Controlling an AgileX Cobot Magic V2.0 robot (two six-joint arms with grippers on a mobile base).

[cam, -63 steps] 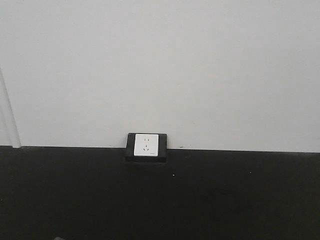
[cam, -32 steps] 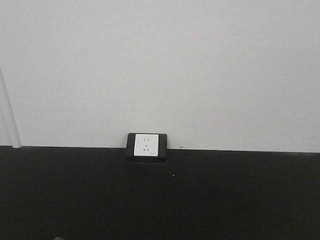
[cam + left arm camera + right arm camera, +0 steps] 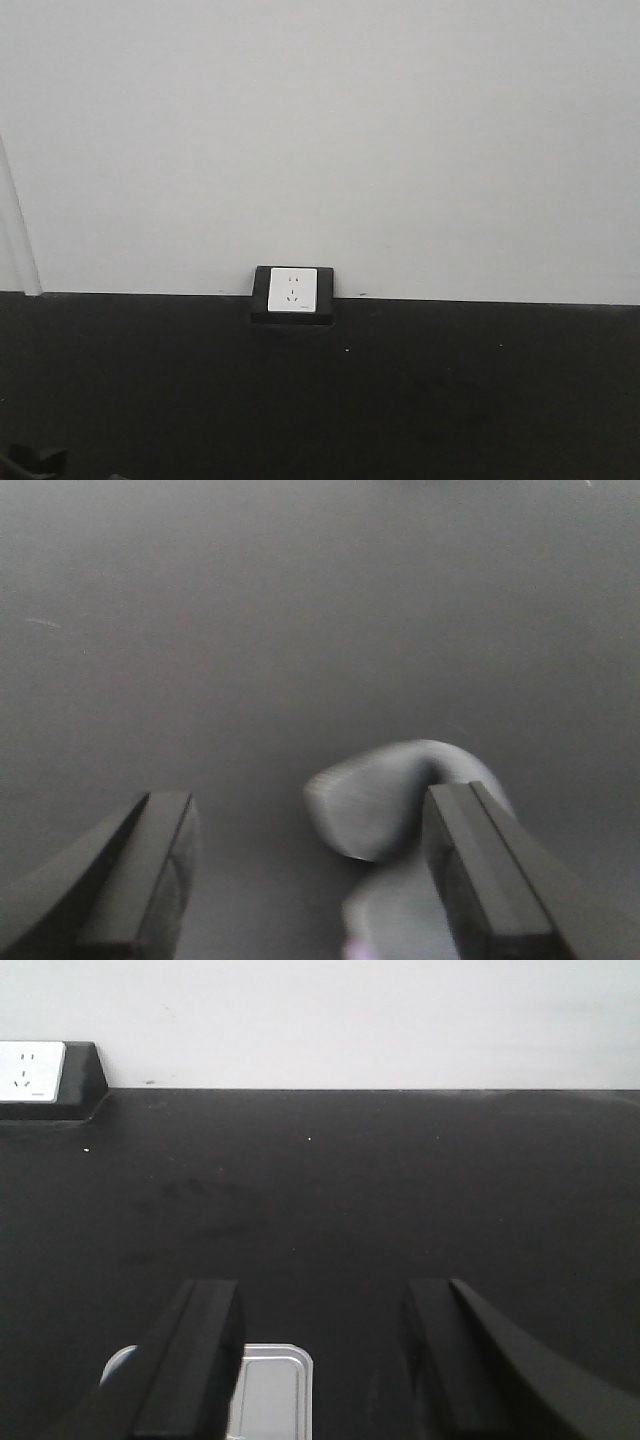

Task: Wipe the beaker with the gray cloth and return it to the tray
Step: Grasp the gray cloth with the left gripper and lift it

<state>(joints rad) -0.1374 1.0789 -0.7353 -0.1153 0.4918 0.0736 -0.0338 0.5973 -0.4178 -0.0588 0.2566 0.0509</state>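
In the left wrist view the gray cloth (image 3: 375,800) lies in a thick, blurred fold on the dark table. My left gripper (image 3: 310,810) is open above it; the fold sits between the fingers, close to the right finger (image 3: 470,870). In the right wrist view my right gripper (image 3: 320,1300) is open and empty over the black table. A corner of the silvery metal tray (image 3: 300,1360) shows below, beside the left finger (image 3: 195,1360). A pale rounded bit (image 3: 115,1362) peeks out left of that finger; I cannot tell what it is. No beaker shows clearly.
A white power socket in a black housing (image 3: 292,293) sits at the back of the black table (image 3: 450,390) against the white wall; it also shows in the right wrist view (image 3: 35,1075). A dark part (image 3: 30,462) shows at the front view's bottom left corner.
A dark part has come into the bottom left corner of the front view. Nothing else there has moved.
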